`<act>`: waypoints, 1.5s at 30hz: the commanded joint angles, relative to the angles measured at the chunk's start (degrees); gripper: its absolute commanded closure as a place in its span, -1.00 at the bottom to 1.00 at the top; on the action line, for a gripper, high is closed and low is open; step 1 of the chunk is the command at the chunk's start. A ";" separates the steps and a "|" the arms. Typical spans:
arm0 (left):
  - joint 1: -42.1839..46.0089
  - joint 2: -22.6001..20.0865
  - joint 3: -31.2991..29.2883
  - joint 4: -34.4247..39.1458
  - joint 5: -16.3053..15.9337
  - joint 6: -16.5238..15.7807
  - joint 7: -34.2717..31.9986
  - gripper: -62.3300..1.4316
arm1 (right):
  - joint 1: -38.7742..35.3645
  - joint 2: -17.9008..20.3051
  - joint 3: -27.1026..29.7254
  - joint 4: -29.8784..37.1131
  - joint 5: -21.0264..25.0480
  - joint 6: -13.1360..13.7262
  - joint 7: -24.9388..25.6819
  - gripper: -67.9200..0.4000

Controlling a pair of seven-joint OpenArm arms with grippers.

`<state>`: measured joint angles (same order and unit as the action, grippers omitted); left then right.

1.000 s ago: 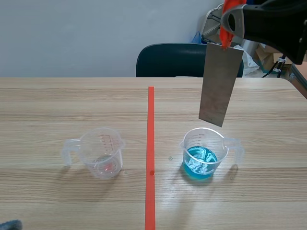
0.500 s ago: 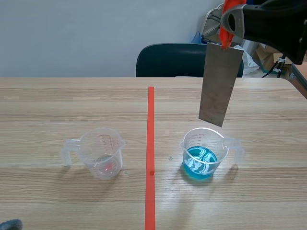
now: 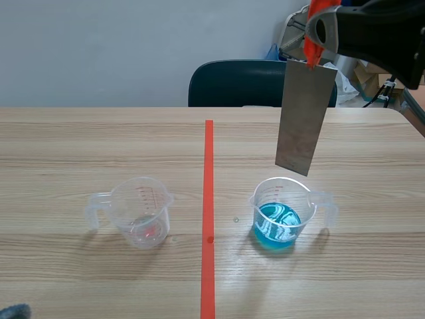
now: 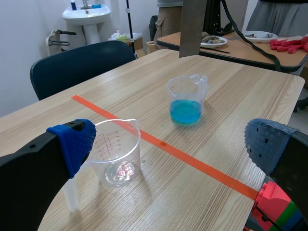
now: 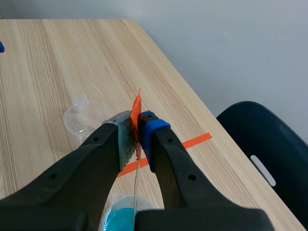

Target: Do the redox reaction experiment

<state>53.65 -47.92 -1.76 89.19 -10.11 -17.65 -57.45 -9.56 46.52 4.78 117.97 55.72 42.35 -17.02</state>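
A grey metal sheet (image 3: 304, 118) with an orange tab (image 3: 317, 20) at its top hangs upright above the right cup, and my raised right gripper (image 3: 313, 40) is shut on that top edge. In the right wrist view the sheet (image 5: 136, 180) shows edge-on between the pads (image 5: 152, 126). The sheet's lower edge stands a little above a clear measuring cup of blue liquid (image 3: 280, 214), also in the left wrist view (image 4: 186, 99). An empty clear measuring cup (image 3: 140, 211) stands left of the tape line. My left gripper (image 4: 168, 144) is open, raised, well short of that empty cup (image 4: 117, 153).
An orange-red tape line (image 3: 208, 212) runs down the table's middle. A dark blue chair (image 3: 246, 83) stands behind the far edge. A red and green thing shows past the table's edge in the left wrist view. A second table with clutter (image 4: 250, 41) stands beyond the right edge.
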 commanded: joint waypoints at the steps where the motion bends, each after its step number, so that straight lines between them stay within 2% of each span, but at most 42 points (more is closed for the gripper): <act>1: -0.20 0.57 0.44 0.90 -0.57 0.00 -1.03 -1.00 | 0.68 0.57 0.15 0.26 0.48 0.37 0.79 0.96; 40: -0.22 0.57 0.44 0.90 -0.57 0.00 -1.05 -1.00 | 0.70 0.59 0.07 0.26 0.48 0.37 -1.07 0.96; 45: -0.22 0.57 0.44 0.90 -0.57 0.00 -1.07 -1.00 | 1.62 0.61 -1.75 0.26 0.48 0.37 -0.63 0.96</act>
<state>53.65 -47.92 -1.76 89.19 -10.11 -17.65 -57.47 -9.21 46.52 3.92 117.97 55.70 42.28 -18.59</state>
